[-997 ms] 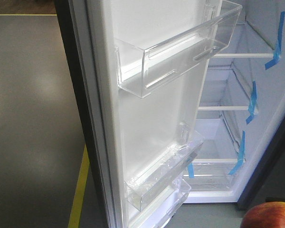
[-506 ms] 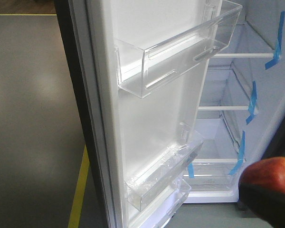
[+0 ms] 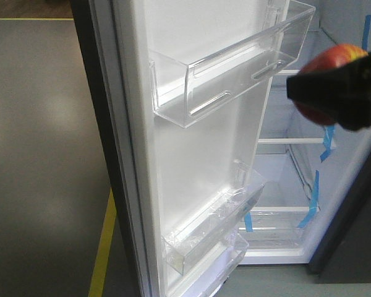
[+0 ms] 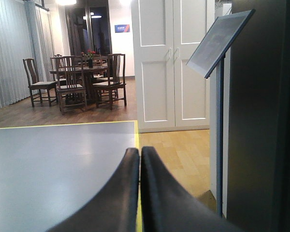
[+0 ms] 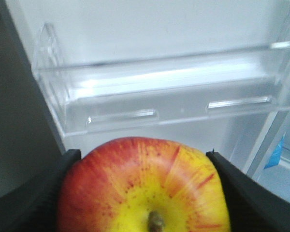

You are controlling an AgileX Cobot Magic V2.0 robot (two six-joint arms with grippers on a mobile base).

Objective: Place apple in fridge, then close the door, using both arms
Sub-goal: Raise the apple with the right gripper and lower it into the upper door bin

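My right jaws squeeze the apple from both sides. It was down low a moment ago; now I have lifted it high, right at the open fridge, so putting it in is near. The door has a clear top bin sticking out just beside it. My left jaws are pressed together, holding nothing.

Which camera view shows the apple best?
The right wrist view: the apple fills the foreground, stem and yellow patch clear, clamped in the right gripper. The front view shows mostly its red top, blurred, the rest hidden by that gripper. The left wrist view shows no apple at all.
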